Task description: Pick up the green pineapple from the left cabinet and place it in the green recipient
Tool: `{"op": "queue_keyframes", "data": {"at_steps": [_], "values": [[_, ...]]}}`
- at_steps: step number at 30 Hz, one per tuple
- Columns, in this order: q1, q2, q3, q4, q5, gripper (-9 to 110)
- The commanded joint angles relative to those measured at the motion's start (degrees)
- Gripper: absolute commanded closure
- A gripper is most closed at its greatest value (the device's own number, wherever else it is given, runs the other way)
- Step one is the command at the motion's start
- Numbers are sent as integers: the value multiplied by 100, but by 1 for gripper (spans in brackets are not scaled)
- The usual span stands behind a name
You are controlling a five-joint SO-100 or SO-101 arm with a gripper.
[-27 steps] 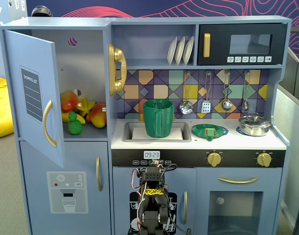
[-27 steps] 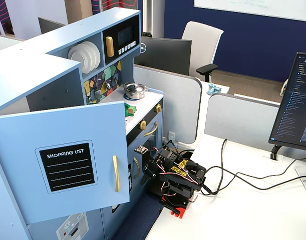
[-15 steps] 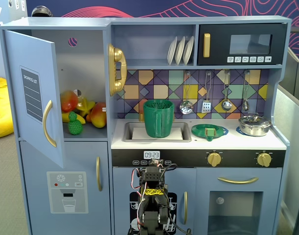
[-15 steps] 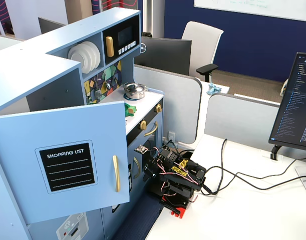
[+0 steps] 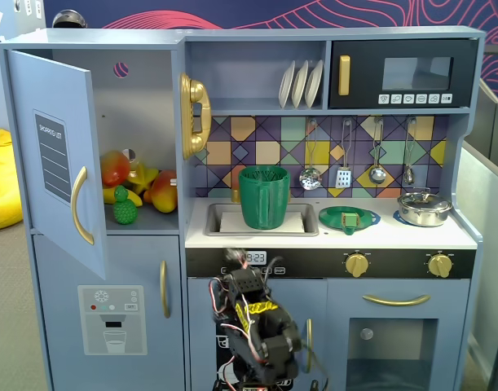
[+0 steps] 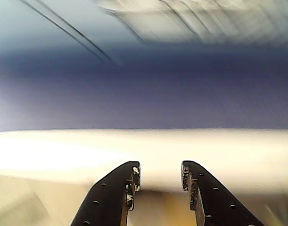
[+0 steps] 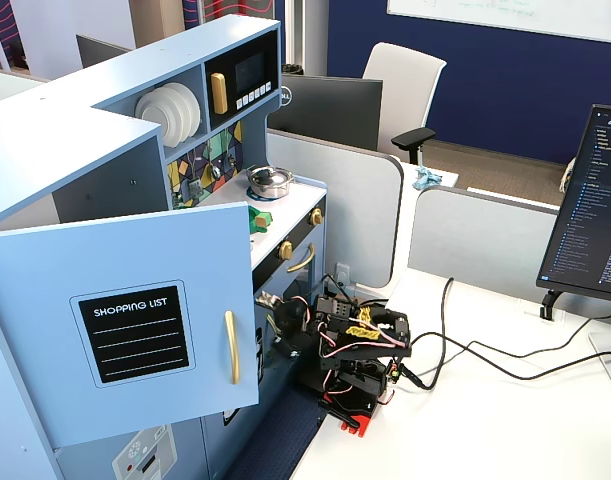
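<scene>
The green pineapple [image 5: 124, 208] stands at the front of the shelf in the open left cabinet [image 5: 138, 138], in front of a mango, a banana and other toy fruit. The cabinet door [image 5: 57, 163] with its shopping-list label swings out to the left; it also shows in a fixed view [image 7: 135, 320]. The green recipient [image 5: 263, 197], a ribbed dark-green cup, stands in the sink. My gripper [image 5: 235, 262] sits low on the folded arm, in front of the oven panel, far below both. In the wrist view the gripper [image 6: 159, 169] is open and empty; the background is blurred.
A flat green plate [image 5: 349, 217] and a steel pot [image 5: 424, 208] sit on the counter right of the sink. Utensils hang above them. The arm's base [image 7: 357, 395] stands on a white desk with cables. A monitor [image 7: 590, 220] is at the right.
</scene>
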Motion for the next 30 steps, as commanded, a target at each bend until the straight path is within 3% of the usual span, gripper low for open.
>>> {"op": "queue_keyframes", "data": {"at_steps": [1,6,13,30], "values": [[-861,-571,-1028,-2118,-246,92],[-1468,-1424,-1731,-4526,-378,75],[-1547,-2312,-2364,-5555,-439,60],[-1582,-4069,-3182,-7102,-2232,61]]}}
